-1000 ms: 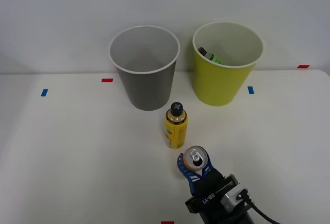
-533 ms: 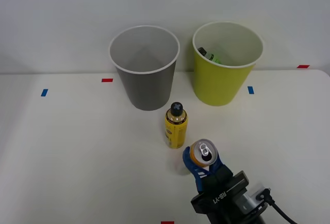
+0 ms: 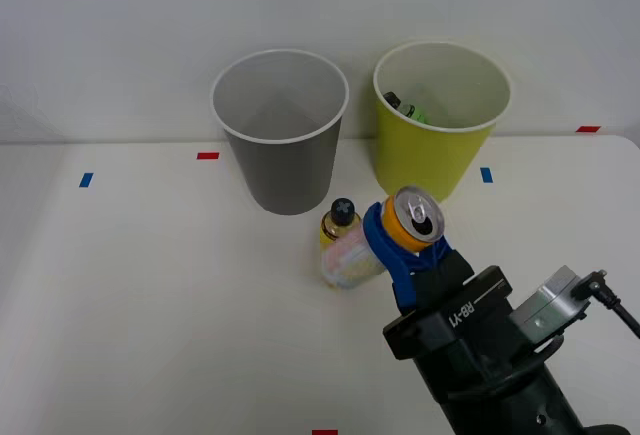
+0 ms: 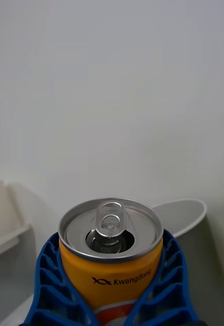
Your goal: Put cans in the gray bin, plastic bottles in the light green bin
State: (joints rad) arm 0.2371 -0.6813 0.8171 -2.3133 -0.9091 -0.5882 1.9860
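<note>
A smooth white table [image 3: 150,285] carries two round, tapered bins set against a pale wall. The gray bin [image 3: 283,145] has a thin white rim and stands left of the light green bin [image 3: 432,140], which has something green lying inside. The right tool [image 3: 402,240], with ribbed blue fingers [image 4: 48,285], is clamped around the can [image 3: 412,218], a small orange-yellow cylinder with a shiny silver top and pull tab, held upright above the table, in front of the two bins. Just beside it, a yellow bottle [image 3: 340,220] with a black cap stands on the table. Bare table spreads to the left, with small red and blue tape marks [image 3: 208,155] near its edges.
</note>
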